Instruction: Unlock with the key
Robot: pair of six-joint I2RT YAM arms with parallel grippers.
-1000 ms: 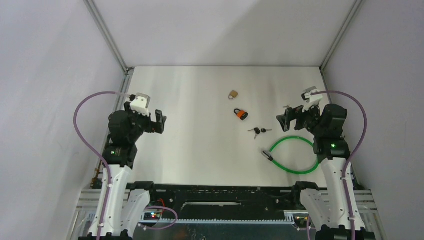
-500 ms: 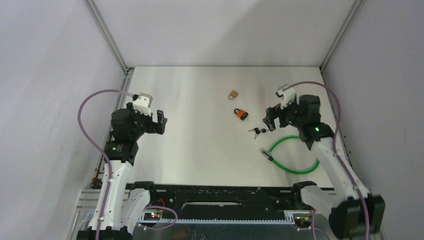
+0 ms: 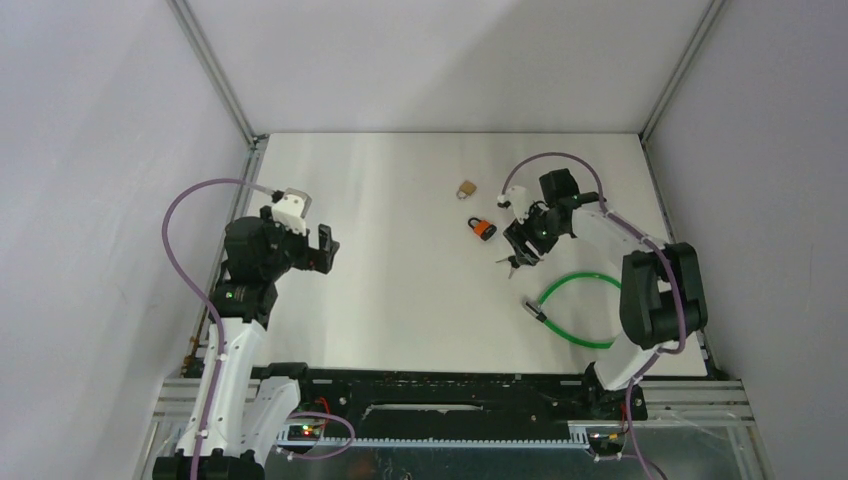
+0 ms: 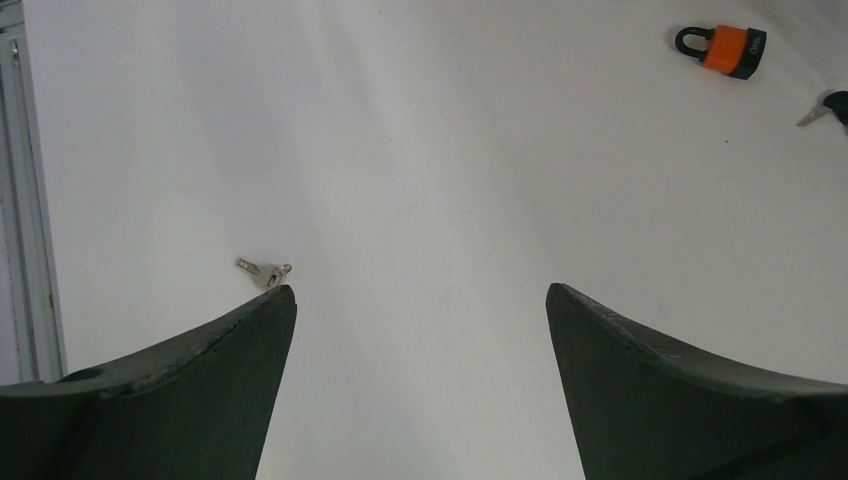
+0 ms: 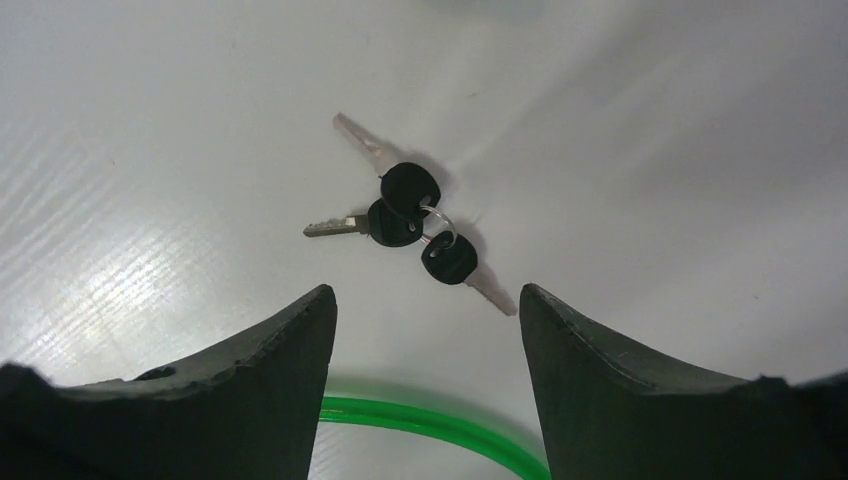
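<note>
An orange padlock (image 3: 482, 228) with a black shackle lies mid-table; it also shows in the left wrist view (image 4: 727, 48). A ring of black-headed keys (image 5: 415, 222) lies on the table just ahead of my right gripper (image 5: 428, 302), which is open and empty above them. In the top view the right gripper (image 3: 524, 245) hovers over the keys (image 3: 513, 265), right of the padlock. My left gripper (image 3: 322, 248) is open and empty at the left side, far from the padlock. A small silver key (image 4: 264, 272) lies by its left fingertip.
A small brass padlock (image 3: 466, 189) lies behind the orange one. A green cable lock (image 3: 575, 310) loops at the right front; its cable (image 5: 430, 420) shows under my right gripper. A metal frame rail (image 4: 25, 220) borders the table's left edge.
My right arm has reached left and forward from the right edge to hover over the key ring. The left gripper has barely moved and stays open.
</note>
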